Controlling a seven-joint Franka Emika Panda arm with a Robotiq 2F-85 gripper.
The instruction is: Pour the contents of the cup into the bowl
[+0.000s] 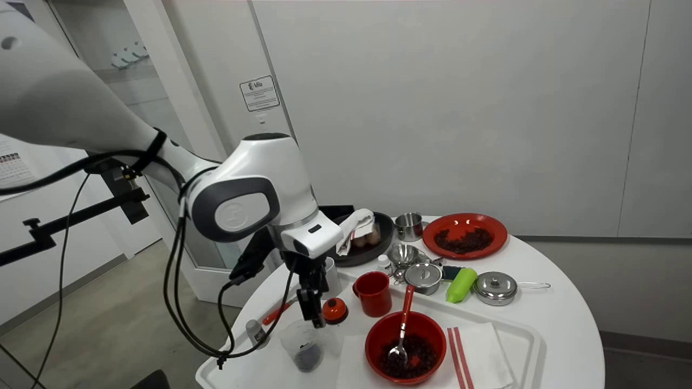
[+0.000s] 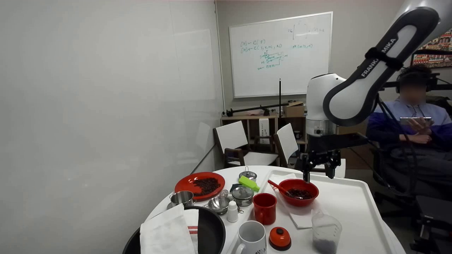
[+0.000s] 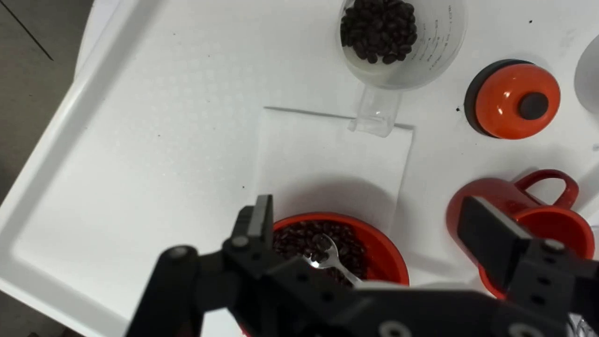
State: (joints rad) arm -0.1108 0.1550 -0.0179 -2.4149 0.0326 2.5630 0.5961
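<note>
The clear measuring cup stands upright on the tray with dark beans in its bottom; it also shows in an exterior view. In the wrist view the cup is at the top, its handle pointing down toward my jaws. The red bowl holds dark beans and a spoon with a red handle. The bowl also shows in an exterior view and, partly hidden by my gripper, in the wrist view. My gripper is open and empty above the tray; it also shows in an exterior view.
A red mug and an orange-red round timer-like object stand near the cup. A white mug, small metal pots, a green bottle-like item, a black pan and a red plate are around. The white tray has raised edges.
</note>
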